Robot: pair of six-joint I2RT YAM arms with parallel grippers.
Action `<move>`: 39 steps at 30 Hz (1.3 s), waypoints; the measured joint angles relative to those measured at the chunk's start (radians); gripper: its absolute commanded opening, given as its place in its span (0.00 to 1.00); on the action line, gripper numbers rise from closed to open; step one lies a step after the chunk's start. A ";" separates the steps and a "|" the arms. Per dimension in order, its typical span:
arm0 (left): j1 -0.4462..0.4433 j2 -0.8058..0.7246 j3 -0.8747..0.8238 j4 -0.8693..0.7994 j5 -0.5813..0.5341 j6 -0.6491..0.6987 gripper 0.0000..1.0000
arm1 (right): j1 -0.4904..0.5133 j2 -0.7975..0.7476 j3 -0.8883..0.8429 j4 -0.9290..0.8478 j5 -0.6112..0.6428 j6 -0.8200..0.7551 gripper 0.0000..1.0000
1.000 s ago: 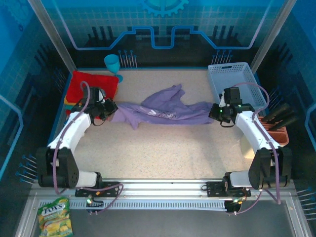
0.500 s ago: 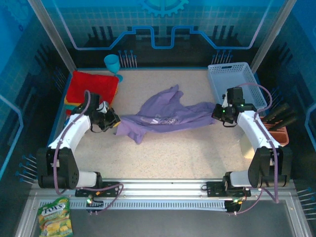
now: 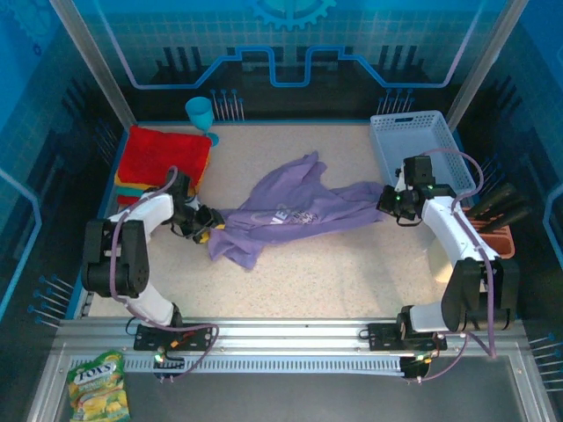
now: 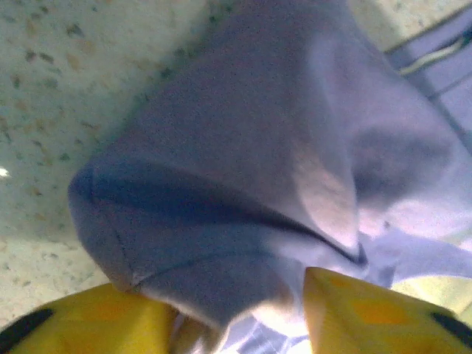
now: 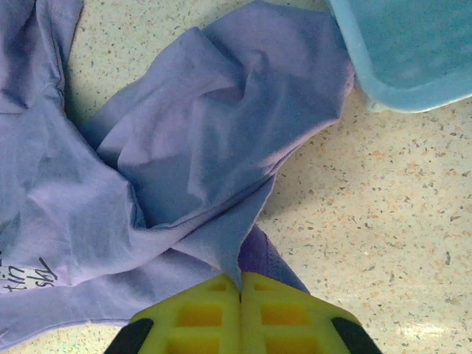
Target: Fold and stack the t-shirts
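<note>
The right gripper is clenched. In its wrist view the two yellow pads meet flat, with a peak of the lavender t-shirt nipped in the seam between them. From above that pinch is too small to read. There the right gripper sits just off the near-left corner of the pale blue basket. The wrist view also shows the cloth running up against the basket; whether they touch I cannot tell.

The left gripper does not grasp the shirt: its yellow fingers stand apart with the cloth loose between them. From above, the left gripper is well left of the basket. The lavender t-shirt lies crumpled on the table, strung leftward from the basket's corner to that claw, print up. A folded red t-shirt lies far left of the basket.
</note>
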 measured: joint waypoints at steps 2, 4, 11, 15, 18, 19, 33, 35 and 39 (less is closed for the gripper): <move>0.000 -0.018 0.002 -0.003 -0.027 0.007 0.67 | 0.000 0.000 -0.003 0.001 -0.003 0.000 0.00; -0.001 -0.063 0.002 -0.014 -0.060 0.012 0.66 | 0.000 0.000 -0.007 0.005 -0.011 0.000 0.00; -0.034 -0.343 -0.090 -0.040 -0.122 0.005 0.57 | 0.000 0.003 -0.013 0.016 -0.031 0.000 0.00; -0.110 -0.428 -0.207 -0.057 -0.158 -0.044 0.54 | 0.000 0.003 -0.014 0.024 -0.041 0.000 0.00; -0.175 -0.433 -0.262 -0.050 -0.196 -0.087 0.55 | 0.000 0.007 -0.017 0.031 -0.044 0.000 0.00; -0.190 -0.432 -0.271 -0.043 -0.207 -0.096 0.57 | 0.000 0.009 -0.019 0.031 -0.045 0.000 0.00; -0.250 -0.296 -0.339 0.106 -0.357 -0.169 0.12 | 0.000 0.007 -0.028 0.035 -0.066 0.002 0.00; -0.250 -0.293 -0.335 0.128 -0.365 -0.164 0.00 | 0.000 0.001 -0.032 0.032 -0.070 0.004 0.00; -0.251 -0.302 -0.239 0.129 -0.364 -0.158 0.00 | -0.001 -0.025 -0.031 0.013 -0.089 0.005 0.00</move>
